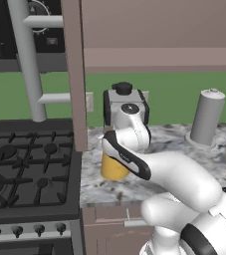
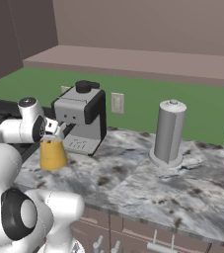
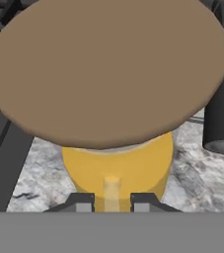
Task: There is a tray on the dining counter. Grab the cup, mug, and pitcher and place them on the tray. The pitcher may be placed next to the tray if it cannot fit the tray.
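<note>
The gripper is narrowed around the upright handle of the conical glass pitcher with orange-yellow contents (a firm pinch I cannot confirm), which stands on the marbled desk beside the stove. Pickup step; lifting needs secure closure first.

Coffee machine close behind the pitcher, stove just beside, open worktop toward the grey cylinder.

The pitcher, a conical clear glass carafe with orange-yellow contents and a brownish top, stands upright on the marbled worktop, just right of the stove
</note>
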